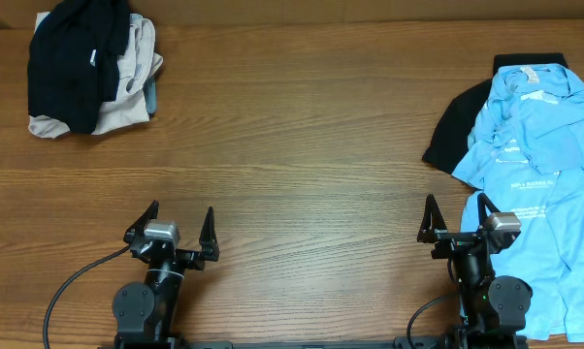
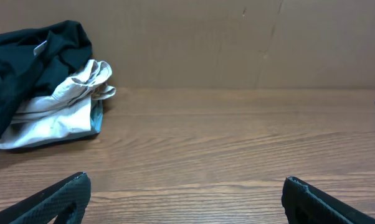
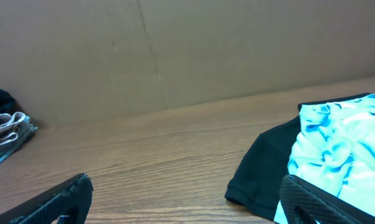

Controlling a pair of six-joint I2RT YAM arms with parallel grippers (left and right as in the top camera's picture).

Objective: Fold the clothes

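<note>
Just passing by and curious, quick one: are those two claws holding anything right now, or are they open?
Left gripper: open, holding nothing.
Right gripper: open, holding nothing.

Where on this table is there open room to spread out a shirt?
The bare middle of the table is free: bordered by the dark-and-beige pile far left, the black garment and blue shirts right, and the left tool and right tool near. The right edge is crowded with overlapping shirts.
</note>
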